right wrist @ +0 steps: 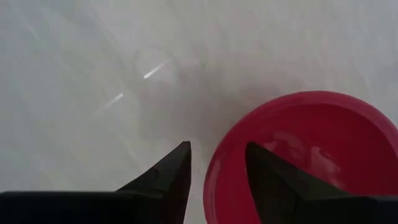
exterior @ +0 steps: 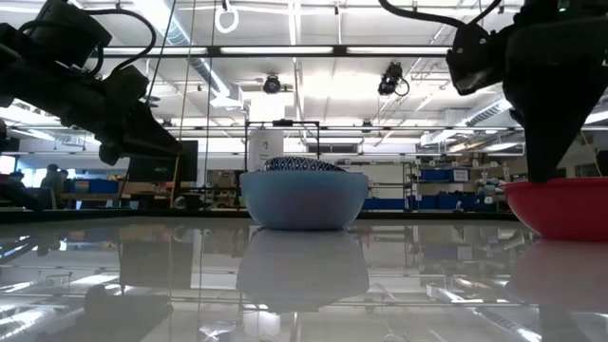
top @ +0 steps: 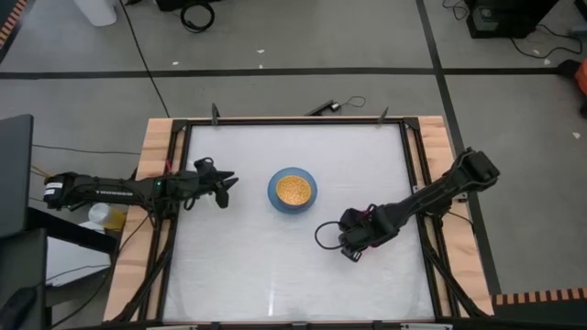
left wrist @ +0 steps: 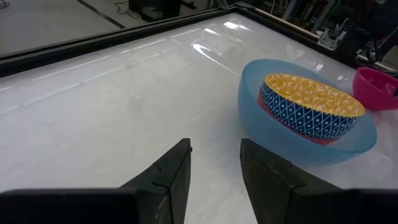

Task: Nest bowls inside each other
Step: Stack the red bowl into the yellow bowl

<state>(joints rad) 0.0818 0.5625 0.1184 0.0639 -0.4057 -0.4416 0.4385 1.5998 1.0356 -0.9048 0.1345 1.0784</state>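
Note:
A large light blue bowl (top: 293, 191) stands on its base at the table's middle. Nested in it is a bowl (left wrist: 309, 103) that is yellow inside and blue-patterned outside, with an orange-red rim (left wrist: 268, 109) showing under it. A red-magenta bowl (right wrist: 308, 155) stands on the table to the right, hidden under my right arm in the high view. My right gripper (right wrist: 217, 146) points down over it, open. The bowl's near rim (right wrist: 210, 174) is below the gap, with one finger over the inside and one outside. My left gripper (left wrist: 215, 142) waits open, left of the blue bowl.
A black frame with wooden side strips (top: 156, 147) borders the white table top. A black cable loop (top: 323, 234) hangs beside my right wrist. Bare table lies between the blue bowl and the red-magenta bowl (exterior: 560, 204), and along the near edge.

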